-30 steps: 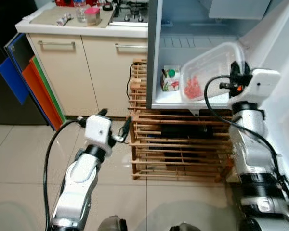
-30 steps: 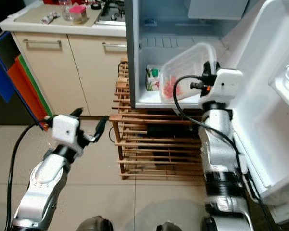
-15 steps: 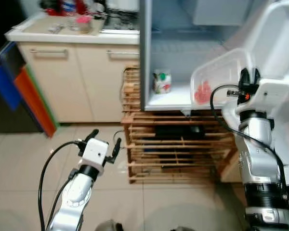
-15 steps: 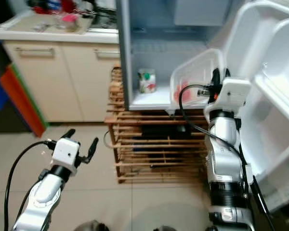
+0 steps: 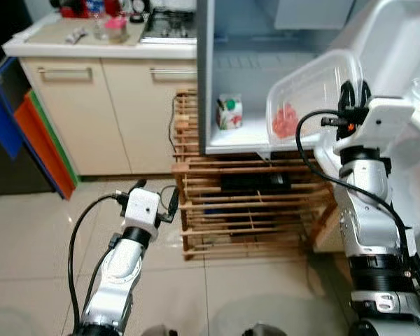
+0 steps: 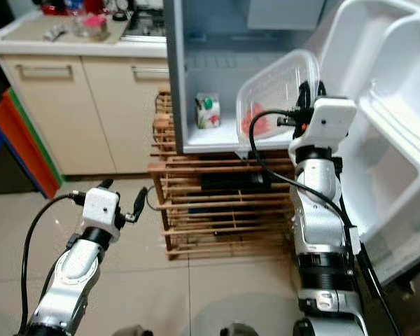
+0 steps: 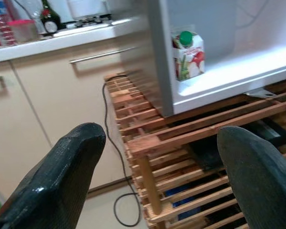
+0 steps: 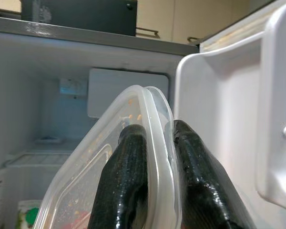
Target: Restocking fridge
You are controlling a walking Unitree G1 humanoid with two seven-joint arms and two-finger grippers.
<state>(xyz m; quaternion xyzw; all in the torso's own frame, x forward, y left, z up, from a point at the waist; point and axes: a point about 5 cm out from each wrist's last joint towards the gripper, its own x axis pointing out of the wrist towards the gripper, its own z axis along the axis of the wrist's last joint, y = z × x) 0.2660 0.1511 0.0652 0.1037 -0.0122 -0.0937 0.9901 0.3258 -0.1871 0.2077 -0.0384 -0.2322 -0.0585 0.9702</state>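
1. Left eye view: the right claw [image 5: 350, 94] is raised at the open fridge [image 5: 266, 77], pinching the rim of a clear plastic container [image 5: 304, 98] that is tipped on edge over the fridge shelf [image 5: 245, 140]. Red food has slid to its low corner. A small carton [image 5: 229, 112] stands on that shelf
2. Right eye view: the right arm stands near upright, its wrist level with the shelf. The left claw [image 6: 122, 199] hangs low over the floor beside the wooden rack [image 6: 217, 210], released and holding nothing
3. Left wrist view: its fingers [image 7: 62, 176] are spread wide, aimed at the rack and carton
4. Right wrist view: both fingers [image 8: 128, 181] clench the thin rim. The container looks light, flexible and slick, so a rim hold may slip or flex; levelling it seems wise
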